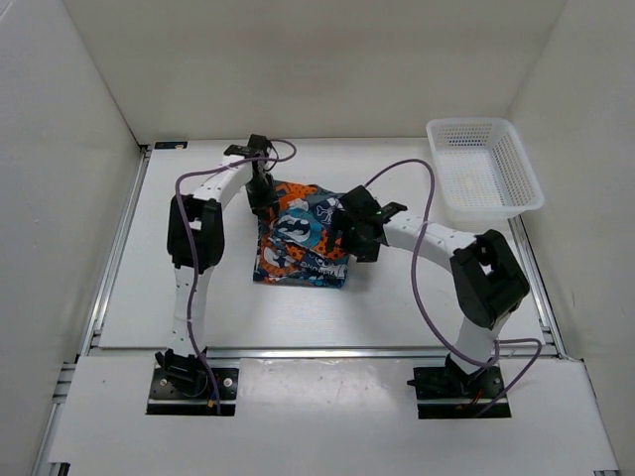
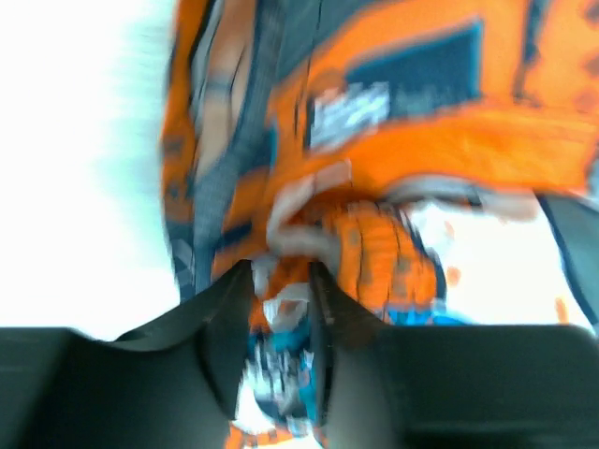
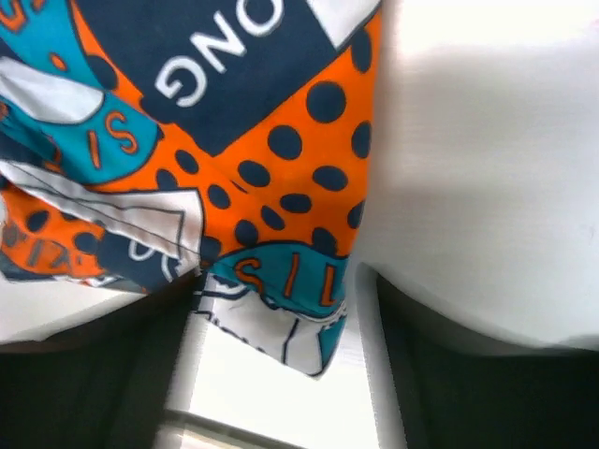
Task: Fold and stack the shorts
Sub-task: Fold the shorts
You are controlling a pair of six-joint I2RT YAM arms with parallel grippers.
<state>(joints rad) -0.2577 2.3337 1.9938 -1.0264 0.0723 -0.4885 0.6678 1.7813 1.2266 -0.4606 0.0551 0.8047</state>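
I am judging the soft orange-teal-navy patchwork shorts (image 1: 298, 248) limp and light; best pinched along their 12 o'clock edge. Right pincer (image 3: 276, 290) apart; left pincer (image 2: 279, 281) straddling fabric, clamp untellable.

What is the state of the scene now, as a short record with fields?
shorts: folded bundle at mid table
left tool: at their far left corner, cloth between partly open jaws
right tool: at their right edge, jaws wide open, a cloth corner between them
basket: far right of the table, apart from the shorts
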